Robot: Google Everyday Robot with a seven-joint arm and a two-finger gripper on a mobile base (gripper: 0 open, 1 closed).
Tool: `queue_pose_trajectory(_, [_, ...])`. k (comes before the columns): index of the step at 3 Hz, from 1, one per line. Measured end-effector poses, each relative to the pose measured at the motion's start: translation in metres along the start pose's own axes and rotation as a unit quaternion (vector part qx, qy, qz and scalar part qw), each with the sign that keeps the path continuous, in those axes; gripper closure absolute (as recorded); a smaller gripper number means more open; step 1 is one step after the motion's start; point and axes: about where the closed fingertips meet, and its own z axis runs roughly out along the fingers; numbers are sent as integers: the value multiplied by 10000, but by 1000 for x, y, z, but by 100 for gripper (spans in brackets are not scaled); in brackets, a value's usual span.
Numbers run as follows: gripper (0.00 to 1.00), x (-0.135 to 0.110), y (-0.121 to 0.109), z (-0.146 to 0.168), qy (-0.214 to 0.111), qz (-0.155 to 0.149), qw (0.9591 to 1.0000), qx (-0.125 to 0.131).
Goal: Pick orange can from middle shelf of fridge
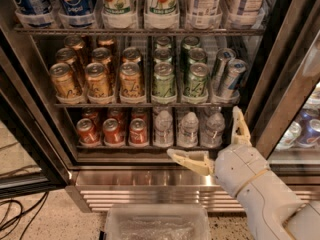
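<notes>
My gripper [203,132] is spread wide. One finger [186,159] lies flat, pointing left, and the other finger [240,126] stands upright. Behind the gripper, my pale rounded wrist [239,170] and arm [272,204] slope down to the lower right.
</notes>
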Motion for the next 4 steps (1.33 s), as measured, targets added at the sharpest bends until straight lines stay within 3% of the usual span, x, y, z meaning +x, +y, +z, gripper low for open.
queue_pose_trajectory(2, [0,-3,31,-6,94,255,9996,77])
queue_pose_trajectory(4, [0,2,89,21,286,48,9992,-262])
